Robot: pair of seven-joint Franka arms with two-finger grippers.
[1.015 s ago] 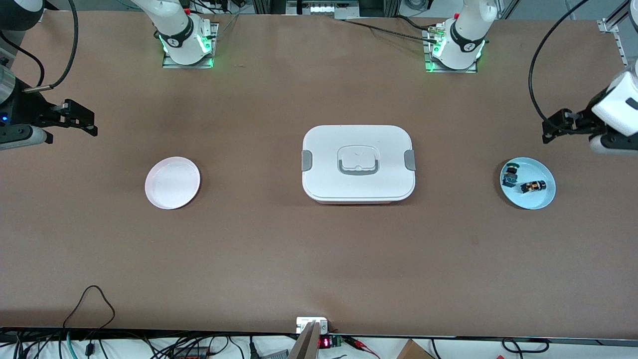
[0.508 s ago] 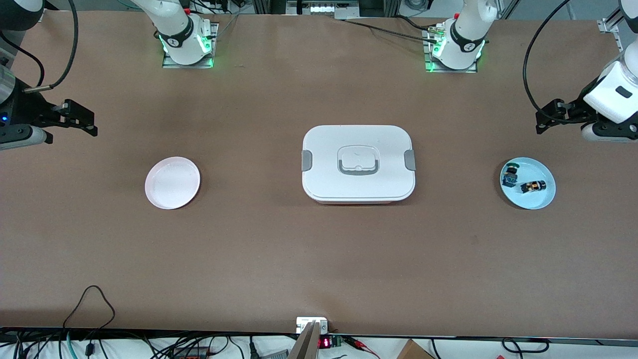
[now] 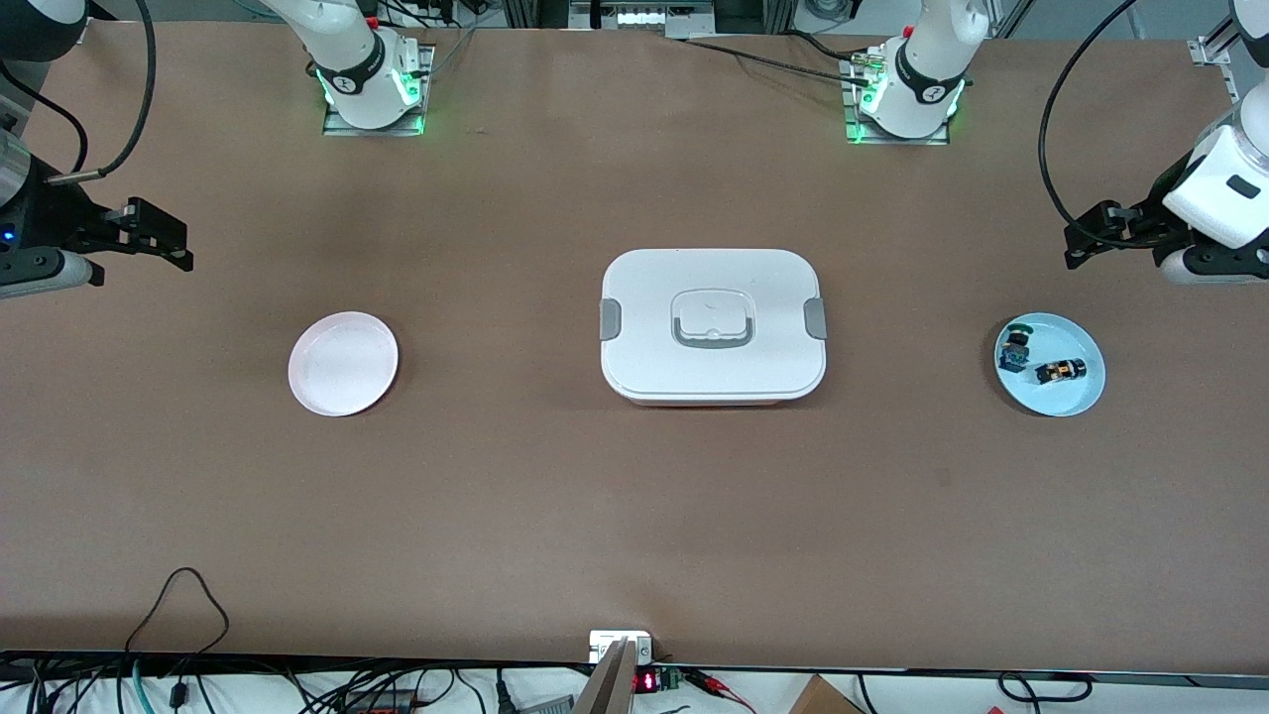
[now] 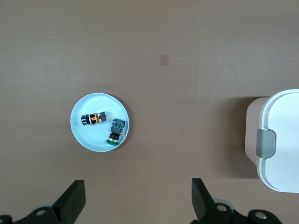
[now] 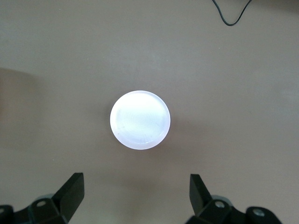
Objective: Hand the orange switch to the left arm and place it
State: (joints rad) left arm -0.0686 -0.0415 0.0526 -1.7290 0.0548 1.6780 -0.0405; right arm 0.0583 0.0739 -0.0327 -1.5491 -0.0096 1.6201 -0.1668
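Your orange switch [image 3: 1061, 371] lies in the blue plate [image 3: 1076, 399], at four o'clock from the blue switch [image 3: 1013, 348]. It looks light, stiff and small; pinch its middle. Left claw [image 3: 1077, 249] and right claw [image 3: 180, 248] both hang released and empty.

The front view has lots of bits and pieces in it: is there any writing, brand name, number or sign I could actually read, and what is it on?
Nothing can be read as a word or number.
Red lit digits on a small display at the table's near edge: too small to read.
Round marks on the black bands of the arm bases: too small to make out.
The box, the pink plate and the blue plate: no lettering visible.
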